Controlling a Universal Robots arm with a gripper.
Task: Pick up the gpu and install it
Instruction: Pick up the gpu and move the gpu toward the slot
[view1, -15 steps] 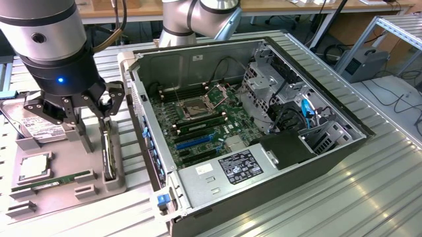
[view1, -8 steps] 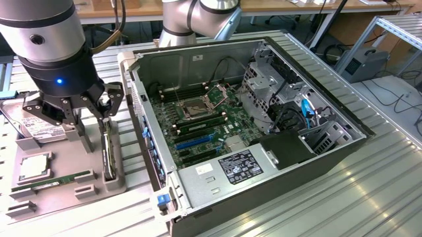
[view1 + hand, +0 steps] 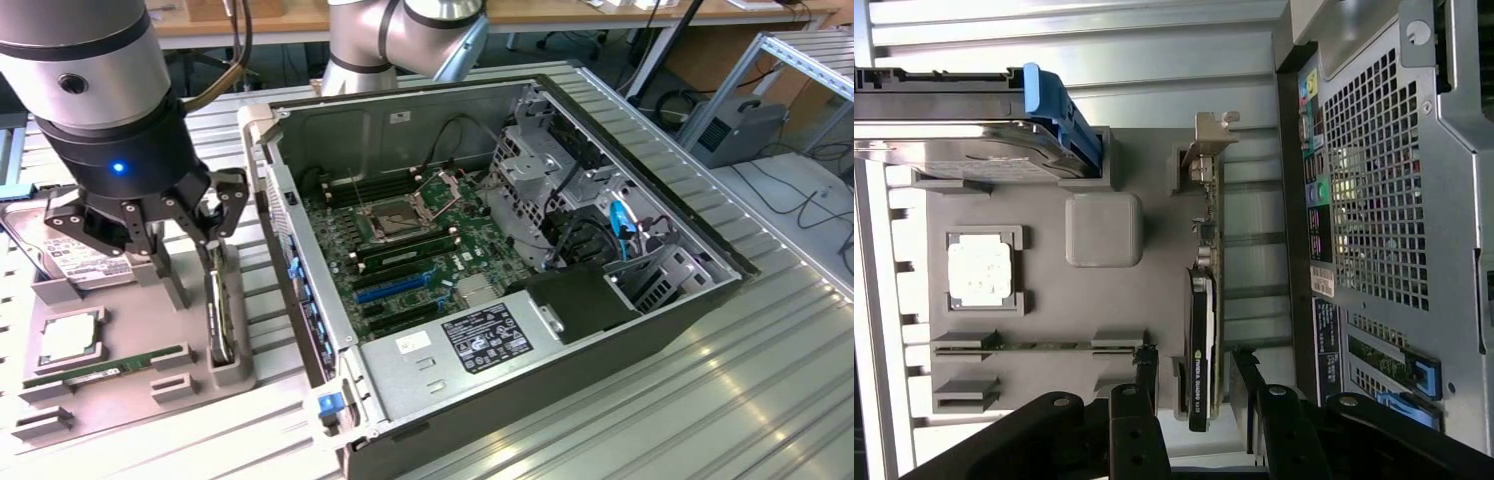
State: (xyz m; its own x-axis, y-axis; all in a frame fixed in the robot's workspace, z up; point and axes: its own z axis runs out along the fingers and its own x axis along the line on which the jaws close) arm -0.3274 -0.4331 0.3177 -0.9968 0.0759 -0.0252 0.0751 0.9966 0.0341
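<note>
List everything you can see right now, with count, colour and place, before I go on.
gpu: one, black, silvery bracket, on edge in tray beside case.
hard drive: one, silver, in tray.
processor chip: one, silver, tray pocket.
memory stick: one, green, tray slot.
tray: one, grey, on table.
computer case: one, grey, open, exterior view's right of tray.
motherboard: one, green, inside case.
table: one, silvery, under everything.
arm: one, silver-grey, above tray.
hand: one, black, open, fingers either side of gpu.
</note>
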